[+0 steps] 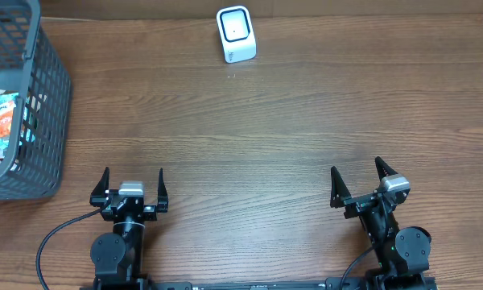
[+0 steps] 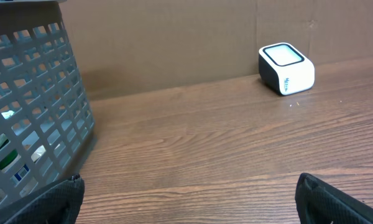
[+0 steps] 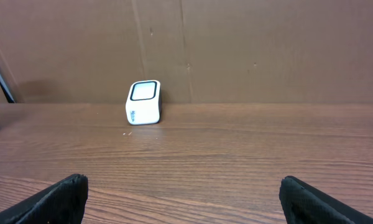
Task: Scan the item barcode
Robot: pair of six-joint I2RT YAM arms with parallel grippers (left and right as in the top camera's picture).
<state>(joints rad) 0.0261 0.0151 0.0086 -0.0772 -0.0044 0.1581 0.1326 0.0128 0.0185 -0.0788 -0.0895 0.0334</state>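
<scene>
At the far left, a grey basket (image 1: 40, 89) is sitting on the counter (image 1: 249, 137). Some packets (image 1: 2, 121) are lying inside it, close to its right wall. One of them is likely the thing to scan, but I cannot tell which one, and no barcode is showing. Next, near the front edge, the left tool (image 1: 133, 173) is resting with its two fingers spread wide. It is holding nothing, and it is sitting near the basket's front corner without touching it. Further right, at the back of the counter, the small white scanner (image 1: 236, 34) is standing alone, with nothing beside it. At the far right, the right tool (image 1: 356, 167) is also waiting near the front edge, spread wide and empty, well apart from the scanner. So the job is looking like it is only at the start, since no packet is being lifted and nothing is being shown to the scanner. I think all the steps are left to do: reaching into the basket, taking one packet, carrying it over to the scanner, and turning its barcode toward it. The left tool is sitting nearer the basket, so it is looking like the better one to reach in.
</scene>
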